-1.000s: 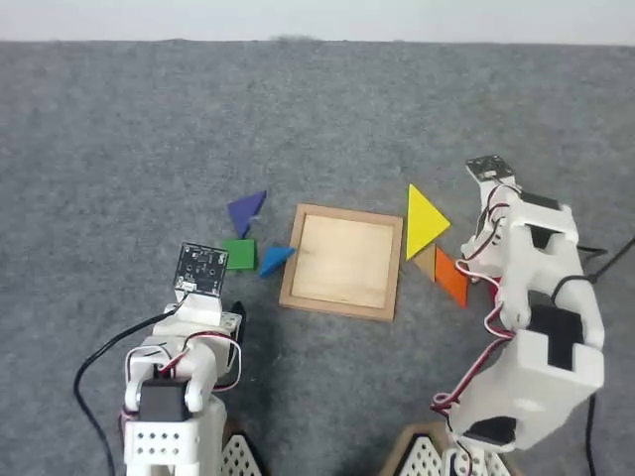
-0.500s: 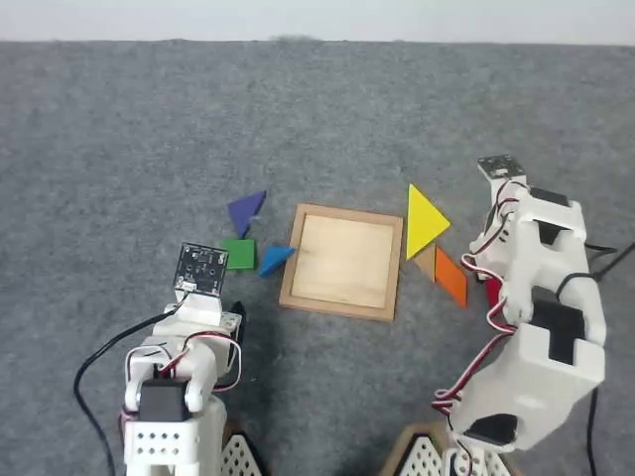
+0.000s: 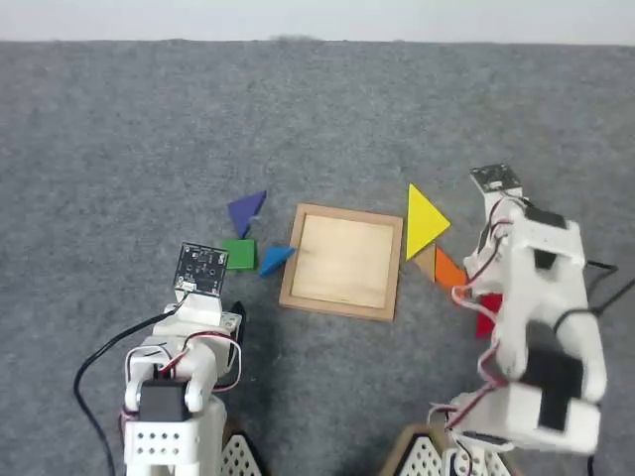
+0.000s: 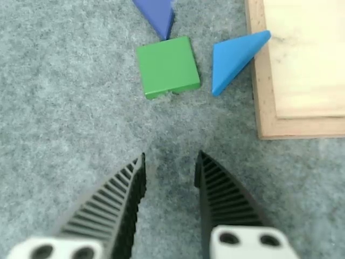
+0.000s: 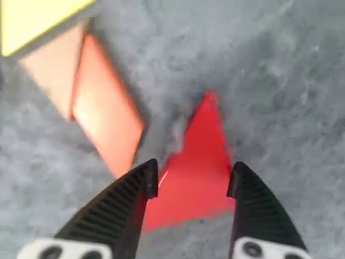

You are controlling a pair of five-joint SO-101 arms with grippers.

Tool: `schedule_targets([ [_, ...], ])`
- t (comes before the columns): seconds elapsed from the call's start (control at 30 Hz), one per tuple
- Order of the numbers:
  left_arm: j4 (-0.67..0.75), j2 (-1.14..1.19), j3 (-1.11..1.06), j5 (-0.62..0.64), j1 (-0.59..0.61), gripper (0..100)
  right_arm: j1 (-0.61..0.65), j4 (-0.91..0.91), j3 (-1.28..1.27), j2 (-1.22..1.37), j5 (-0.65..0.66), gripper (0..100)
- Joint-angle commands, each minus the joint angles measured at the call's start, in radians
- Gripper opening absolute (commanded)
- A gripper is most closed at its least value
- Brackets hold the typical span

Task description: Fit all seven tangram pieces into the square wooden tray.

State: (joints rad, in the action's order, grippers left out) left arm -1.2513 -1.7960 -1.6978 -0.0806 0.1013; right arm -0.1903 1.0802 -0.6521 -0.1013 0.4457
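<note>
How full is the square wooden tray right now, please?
Empty. The tray shows bare wood inside, while the green square and yellow triangle lie outside it on the grey mat.

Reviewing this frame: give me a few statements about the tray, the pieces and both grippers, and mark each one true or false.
1. No piece lies in the wooden tray. True.
2. The right gripper is shut on the yellow triangle. False: it is open, with its tips on either side of the red triangle.
3. The green square lies on the grey mat beside the blue triangle. True.
4. The left gripper holds the green square. False: it is open over bare mat, short of the green square.
</note>
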Motion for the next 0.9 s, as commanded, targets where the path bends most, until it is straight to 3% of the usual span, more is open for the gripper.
schedule_targets([
  [0.0, -0.005, -0.017, 0.016, -0.003, 0.002, 15, 0.016, 0.002, -0.031, -0.170, -0.017, 20.2],
  [0.23, -0.005, -0.017, 0.016, -0.003, 0.002, 15, -0.054, 0.012, -0.031, -0.208, -0.101, 20.7],
  [0.4, -0.005, -0.017, 0.016, -0.003, 0.002, 15, -0.054, -0.005, 0.026, -0.048, -0.192, 29.1],
  [0.63, -0.005, -0.017, 0.016, -0.003, 0.002, 15, -0.047, -0.053, 0.083, 0.226, -0.133, 29.2],
  [0.87, -0.005, -0.017, 0.016, -0.003, 0.002, 15, -0.012, -0.048, 0.100, 0.228, -0.126, 29.2],
])
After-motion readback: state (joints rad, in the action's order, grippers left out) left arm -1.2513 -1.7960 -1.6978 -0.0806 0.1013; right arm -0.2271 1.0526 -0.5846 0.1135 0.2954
